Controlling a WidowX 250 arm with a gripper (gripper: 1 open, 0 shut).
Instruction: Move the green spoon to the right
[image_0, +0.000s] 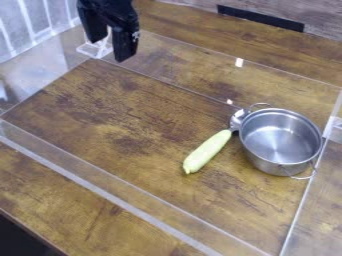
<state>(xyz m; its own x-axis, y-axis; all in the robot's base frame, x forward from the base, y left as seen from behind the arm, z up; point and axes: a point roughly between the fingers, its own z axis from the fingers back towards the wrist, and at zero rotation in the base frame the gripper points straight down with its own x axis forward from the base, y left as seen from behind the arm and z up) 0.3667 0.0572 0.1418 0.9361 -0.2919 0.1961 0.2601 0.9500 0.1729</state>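
Note:
The green spoon is a pale yellow-green tapered piece lying diagonally on the wooden table. Its silvery tip points up and right and rests against the rim of the steel pot. My black gripper hangs well away at the upper left, above the table's far left part. It points downward and its fingers stand open with nothing between them.
A clear acrylic wall rings the wooden table. A small clear stand sits at the back left, just behind the gripper. The steel pot stands near the right wall.

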